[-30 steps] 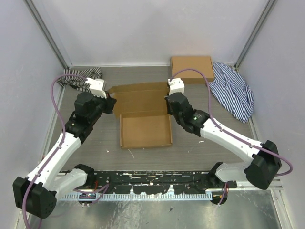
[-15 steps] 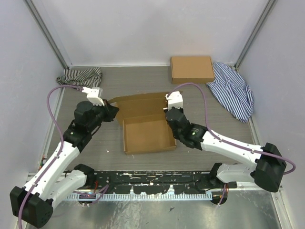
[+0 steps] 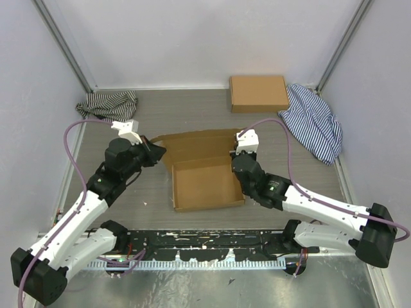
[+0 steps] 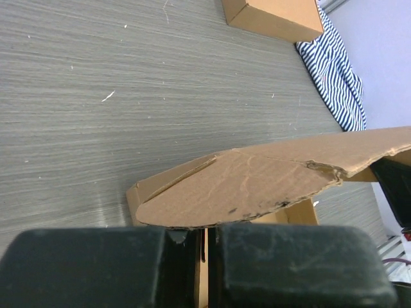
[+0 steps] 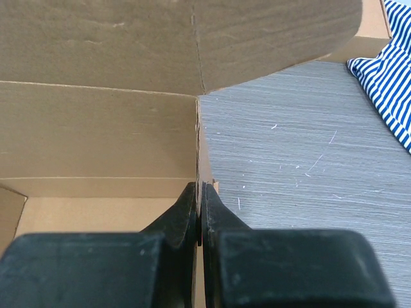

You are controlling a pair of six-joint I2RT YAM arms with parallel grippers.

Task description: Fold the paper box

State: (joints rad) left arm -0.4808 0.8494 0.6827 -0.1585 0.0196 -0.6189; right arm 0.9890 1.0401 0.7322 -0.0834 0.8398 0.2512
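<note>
The paper box (image 3: pixel 207 186) lies mid-table as a shallow brown tray, with its lid flap (image 3: pixel 196 141) raised at the back. My left gripper (image 3: pixel 158 153) is shut on the box's left edge. In the left wrist view the black fingers (image 4: pixel 96 263) pinch a thin cardboard edge under the curved flap (image 4: pixel 257 183). My right gripper (image 3: pixel 236 160) is shut on the tray's right wall. The right wrist view shows its jaws (image 5: pixel 200 199) pressed together on that wall (image 5: pixel 198 141), with the tray's inside (image 5: pixel 90 135) to the left.
A ready-made brown box (image 3: pixel 259 93) sits at the back right, with a striped cloth (image 3: pixel 314 122) beside it. Another striped cloth (image 3: pixel 108 104) lies at the back left. White walls stand on three sides. A black rail (image 3: pixel 205 240) runs along the near edge.
Both grippers have pulled the paper box toward the near edge and slightly right, keeping their holds. The lid flap has come along, still raised.
</note>
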